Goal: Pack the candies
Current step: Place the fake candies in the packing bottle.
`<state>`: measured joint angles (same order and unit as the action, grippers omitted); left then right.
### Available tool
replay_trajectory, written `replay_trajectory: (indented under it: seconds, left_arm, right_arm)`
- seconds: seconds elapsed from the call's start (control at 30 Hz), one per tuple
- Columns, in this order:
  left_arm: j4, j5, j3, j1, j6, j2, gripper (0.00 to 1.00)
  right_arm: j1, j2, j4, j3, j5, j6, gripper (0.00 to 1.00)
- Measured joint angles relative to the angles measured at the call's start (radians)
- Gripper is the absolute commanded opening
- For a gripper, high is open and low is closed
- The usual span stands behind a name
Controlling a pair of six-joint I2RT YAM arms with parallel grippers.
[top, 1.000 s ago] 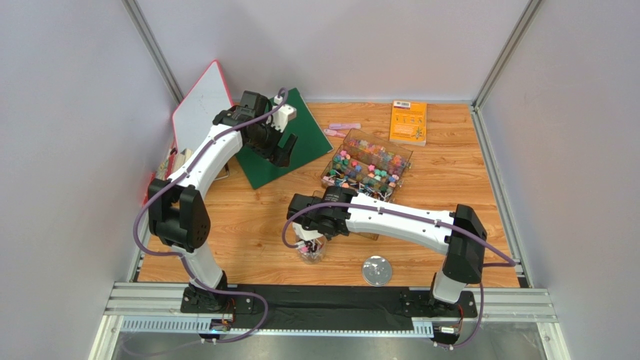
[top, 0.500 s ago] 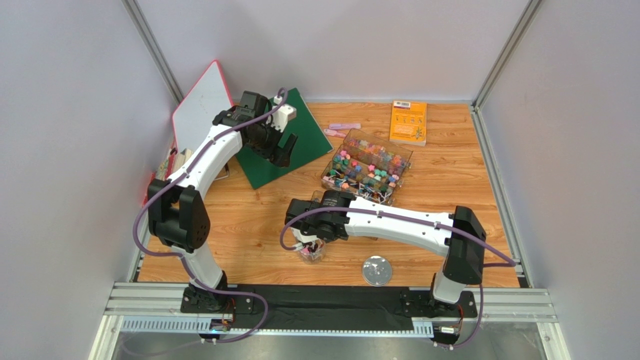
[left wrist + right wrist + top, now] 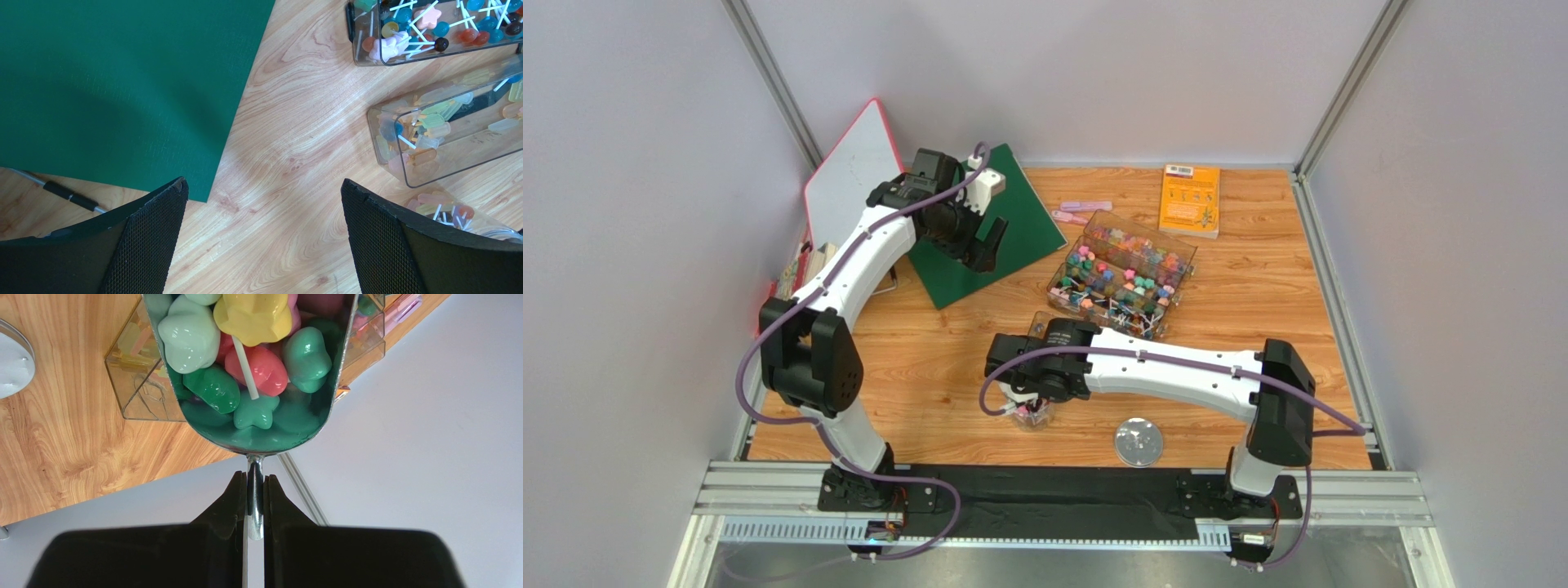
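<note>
Near the bench (image 3: 940, 368) front, a scoop (image 3: 288, 425) heaped with candies (image 3: 251, 355) is gripped in the right end effector (image 3: 255, 484), while the left end effector (image 3: 263, 187) is held released over a green mat (image 3: 123, 79).

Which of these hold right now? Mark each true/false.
1. The right gripper is shut on the handle of the scoop. True.
2. The scoop is empty. False: it is loaded with candies.
3. The left gripper is open and holds nothing. True.
4. The orange booklet lies on the green mat. False: it lies on the table near the far edge, apart from the mat.
</note>
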<state>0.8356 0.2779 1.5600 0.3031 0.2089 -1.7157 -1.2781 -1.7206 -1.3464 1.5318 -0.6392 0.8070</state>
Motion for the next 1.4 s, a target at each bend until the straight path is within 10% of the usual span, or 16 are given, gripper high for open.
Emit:
replay_trajectory:
  seconds: [1.4]
  left_arm:
    - [-0.023,-0.060,-0.010,0.000,-0.026,0.063,1.00]
  right_arm:
    - [-0.064,0.028,0.003,-0.079,-0.155,0.083,0.00]
